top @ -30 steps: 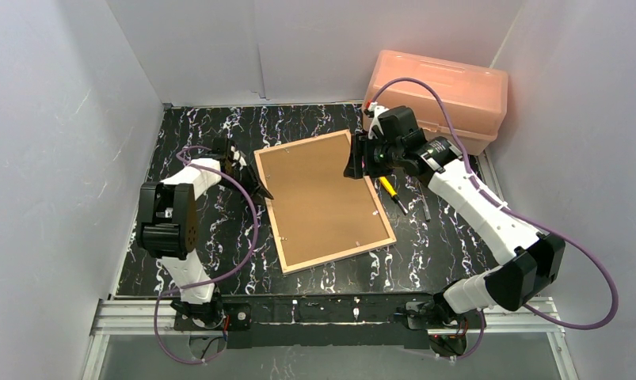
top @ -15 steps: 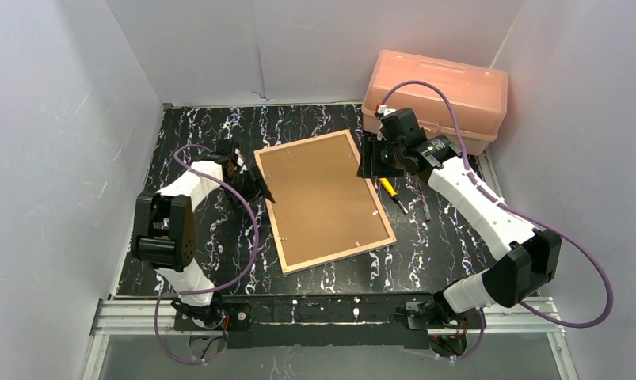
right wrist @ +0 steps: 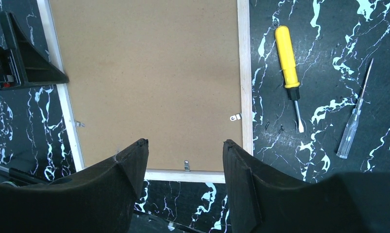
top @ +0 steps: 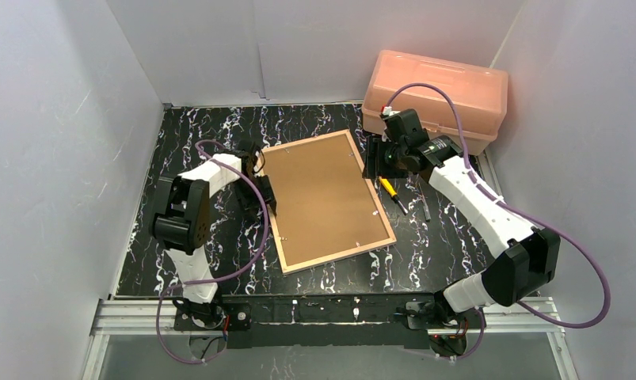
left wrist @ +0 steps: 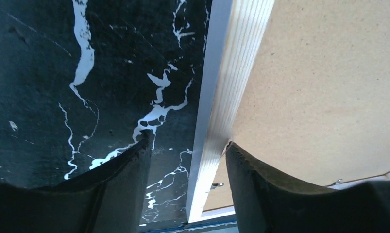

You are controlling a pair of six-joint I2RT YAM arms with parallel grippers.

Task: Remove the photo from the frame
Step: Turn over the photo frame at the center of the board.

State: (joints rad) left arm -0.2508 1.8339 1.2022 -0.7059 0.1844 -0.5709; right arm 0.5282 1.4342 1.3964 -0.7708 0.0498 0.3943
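Frame [top: 340,254] face-down. Left gripper [left wrist: 188,141] spread, straddling its left edge. Right gripper [right wrist: 185,144] spread, empty, by its far-right corner.

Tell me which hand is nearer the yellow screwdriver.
Right. The right hand hovers at the frame's far right corner, beside the yellow screwdriver; the left hand straddles the frame's opposite edge.

Free room around the frame [top: 326,202]
Bare table [top: 298,123] on the far side; on the right a screwdriver [right wrist: 286,51] (just beside its edge) and pink box [top: 437,95] obstruct.

No legible text (anywhere visible)
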